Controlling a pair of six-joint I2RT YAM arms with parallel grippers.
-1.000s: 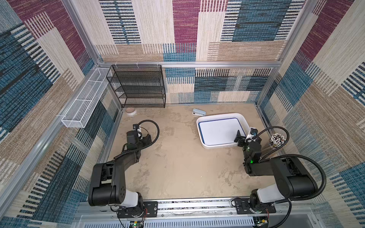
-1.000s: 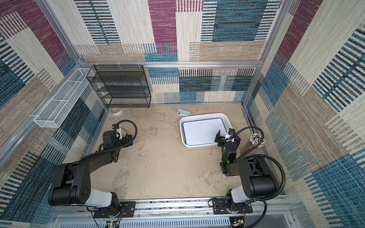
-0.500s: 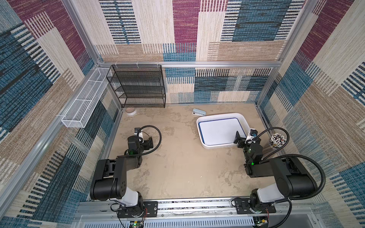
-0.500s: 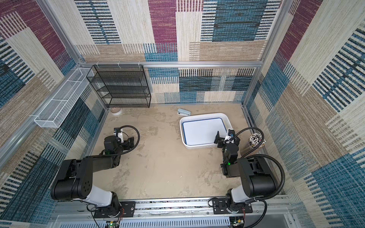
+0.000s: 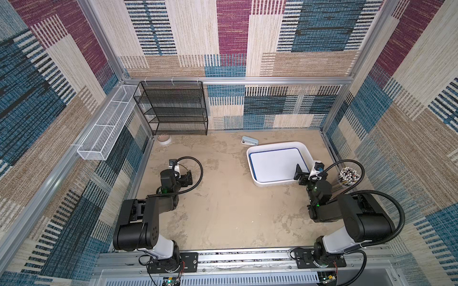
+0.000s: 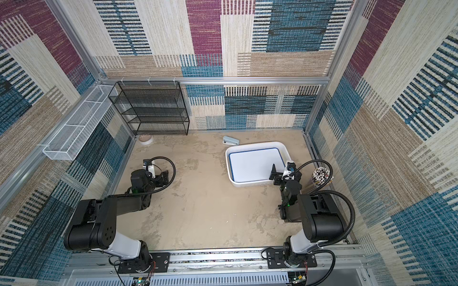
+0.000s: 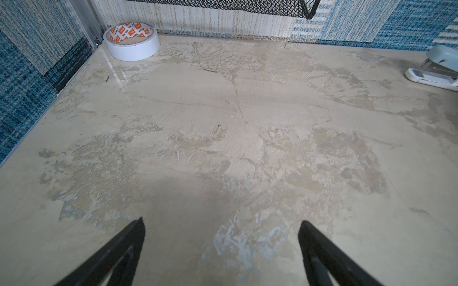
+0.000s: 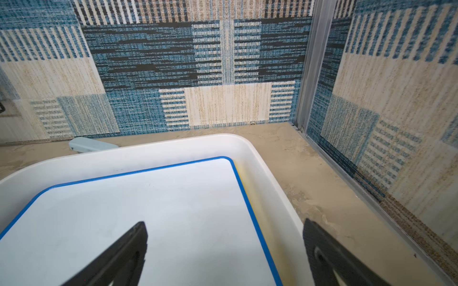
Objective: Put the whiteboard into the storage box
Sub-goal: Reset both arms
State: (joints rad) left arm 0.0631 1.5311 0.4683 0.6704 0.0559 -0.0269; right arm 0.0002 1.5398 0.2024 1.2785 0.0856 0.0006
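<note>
The whiteboard (image 5: pixel 275 164) lies flat inside the storage box (image 5: pixel 277 184). It has a thin blue edge and a clean white face. It fills most of the box floor, and in the right wrist view a narrow strip of box floor shows beside its blue edge. The box is white with round corners. It sits on the right side of the table (image 5: pixel 235 210), toward the back wall.

The table is tan and patchy. A black rack (image 5: pixel 173 109) with mesh shelves stands at the back on the left side. A long white wire basket (image 5: pixel 106 131) hangs on the left wall beside it.

The right gripper (image 8: pixel 224 221) hangs over the near right corner of the box. Its jaws are spread wide and hold nothing. One finger is above the whiteboard and the other is out past the box rim, above the table.

The left gripper (image 7: pixel 221 221) is well apart from the box, over bare table on the left side. Its jaws are spread wide too, with nothing between them.

A cup of pens (image 5: pixel 348 174) stands by the right wall, near the right arm. A pale blue stapler (image 5: pixel 249 141) lies just behind the box. A roll of white tape (image 7: pixel 131 40) sits in the back left corner, below the rack.
</note>
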